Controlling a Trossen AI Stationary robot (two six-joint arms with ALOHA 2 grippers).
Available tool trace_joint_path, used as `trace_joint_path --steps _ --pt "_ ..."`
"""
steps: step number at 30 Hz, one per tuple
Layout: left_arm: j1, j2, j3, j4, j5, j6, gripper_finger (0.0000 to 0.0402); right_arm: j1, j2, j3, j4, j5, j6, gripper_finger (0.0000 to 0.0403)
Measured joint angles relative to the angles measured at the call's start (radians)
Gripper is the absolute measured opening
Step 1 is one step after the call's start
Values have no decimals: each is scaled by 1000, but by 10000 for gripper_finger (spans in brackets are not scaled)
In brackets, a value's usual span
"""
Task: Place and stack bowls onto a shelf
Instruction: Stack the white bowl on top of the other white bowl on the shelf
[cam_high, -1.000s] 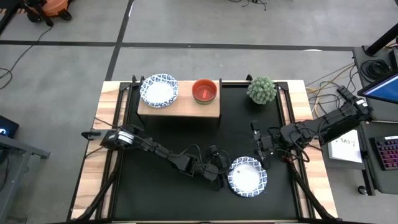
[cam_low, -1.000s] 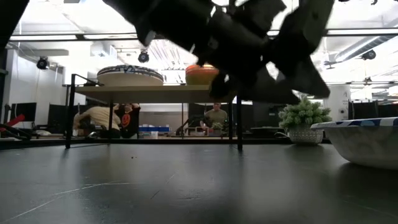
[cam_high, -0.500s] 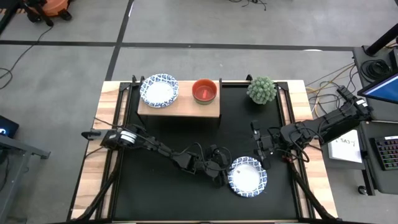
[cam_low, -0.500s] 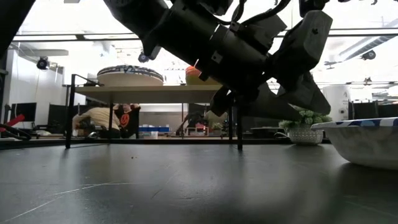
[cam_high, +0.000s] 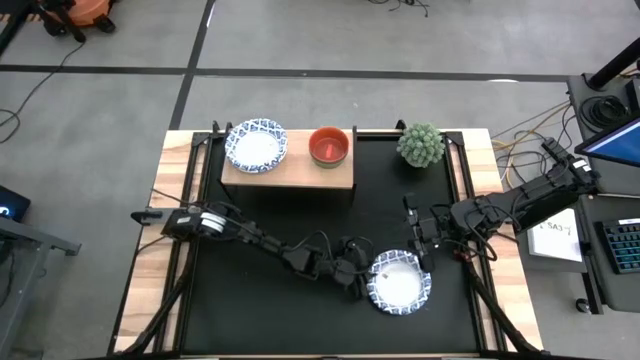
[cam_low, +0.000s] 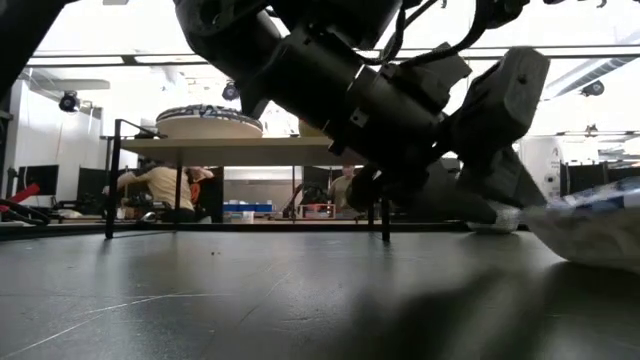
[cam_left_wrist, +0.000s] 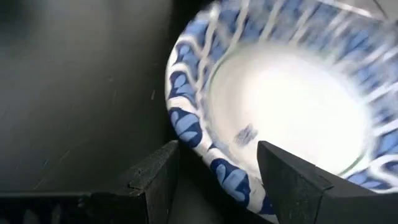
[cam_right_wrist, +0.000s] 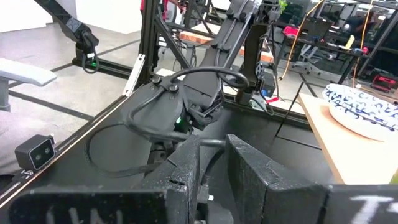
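The left gripper, jaws open astride the near-table wide white blue-rimmed bowl's left rim, should grip squarely before lifting toward the light-brown wooden shelf; right gripper waits narrow

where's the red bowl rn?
On the shelf, at its right end in the high view: the red bowl sits beside the blue-rimmed bowl, with the plant off to its right.

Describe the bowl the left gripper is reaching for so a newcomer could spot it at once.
On the black table, look at the near edge, right of centre, away from the shelf. The bowl lies there alone, wide, white, blue-rimmed, with the left gripper open at its rim. Its twin sits on the shelf beside a red bowl.
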Motion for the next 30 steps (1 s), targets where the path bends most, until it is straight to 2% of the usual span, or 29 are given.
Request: trace_joint_path --steps 7,13,18,24,30 --pt "2 0 9 0 33 10 187 0 0 0 -2 0 0 68" --pt "9 0 9 -5 52 -11 160 0 0 0 -2 1 2 68" --pt "10 0 8 -7 52 -10 110 0 0 0 -2 1 2 68" --pt "10 0 8 -13 51 -10 19 0 0 -1 -3 1 2 68" --pt "13 -16 9 -55 43 3 5 0 0 -2 -6 0 2 68"
